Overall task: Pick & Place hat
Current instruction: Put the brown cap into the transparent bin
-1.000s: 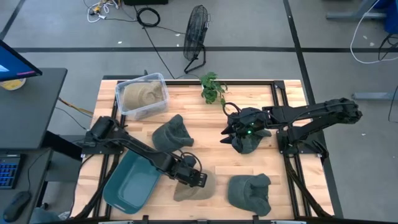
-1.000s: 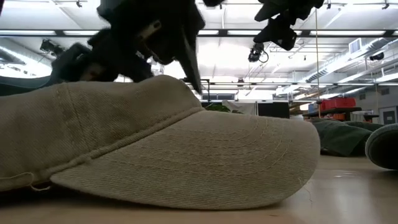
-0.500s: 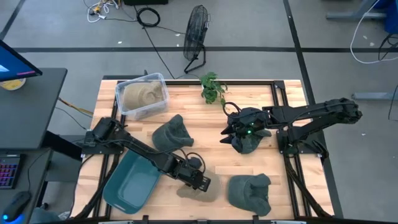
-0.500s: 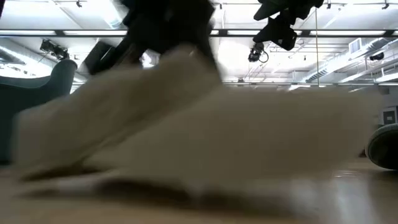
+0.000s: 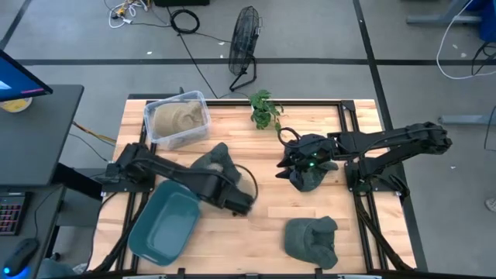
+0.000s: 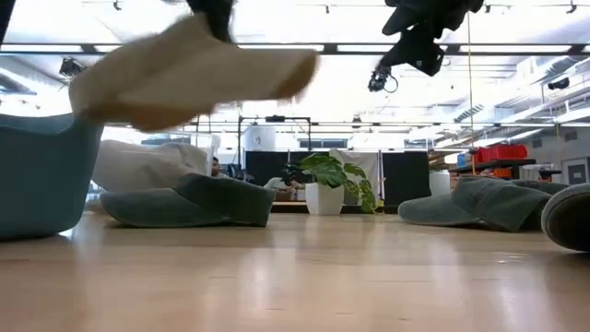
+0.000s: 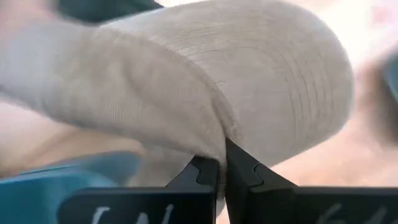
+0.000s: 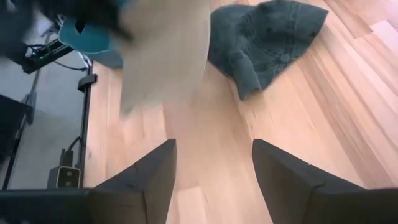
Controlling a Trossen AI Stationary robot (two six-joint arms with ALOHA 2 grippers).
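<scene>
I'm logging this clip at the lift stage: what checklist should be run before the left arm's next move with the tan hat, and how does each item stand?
1. Grip: left gripper shut on the tan hat, fabric pinched between the fingers. Ok.
2. Lift: hat hangs clear of the table in the low view. Ok.
3. Destination: clear bin sits beside the left arm, a tan hat already in it. Ok.
4. Path: a green hat lies close behind the gripper; clearance cannot tell.
5. Right gripper open, waiting above another green hat, away from the bin. Ok.
6. Firmness of the pinch during travel: cannot tell.
</scene>
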